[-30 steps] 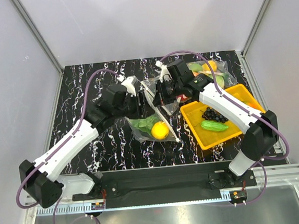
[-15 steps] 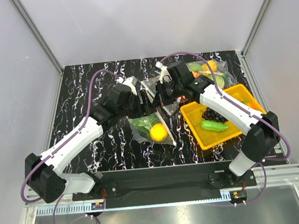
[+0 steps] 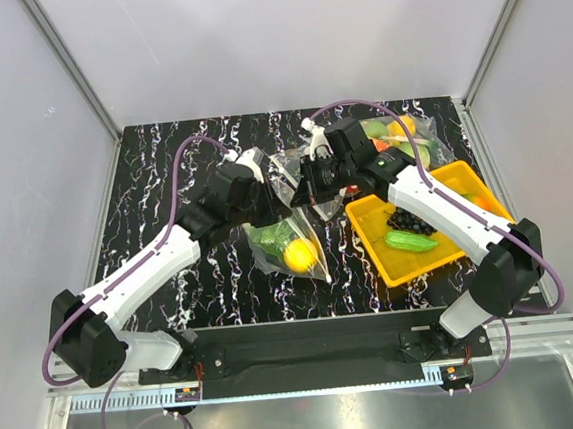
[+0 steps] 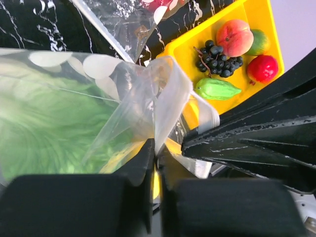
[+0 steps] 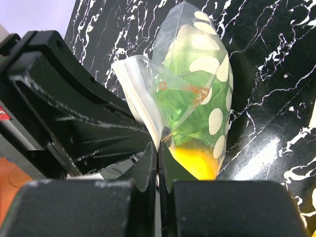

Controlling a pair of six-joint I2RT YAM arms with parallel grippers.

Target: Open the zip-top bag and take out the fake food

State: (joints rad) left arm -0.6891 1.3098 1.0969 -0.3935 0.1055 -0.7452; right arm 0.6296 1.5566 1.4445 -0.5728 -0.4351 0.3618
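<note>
Left gripper [image 4: 155, 154] and right gripper [image 5: 158, 150] each clamp the zip-top bag [image 5: 197, 94] mouth, lemon [image 3: 297, 256] apparently inside

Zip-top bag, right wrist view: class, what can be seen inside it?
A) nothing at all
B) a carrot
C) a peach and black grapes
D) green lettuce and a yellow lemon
D: green lettuce and a yellow lemon show through the dotted clear plastic of the zip-top bag.
</note>
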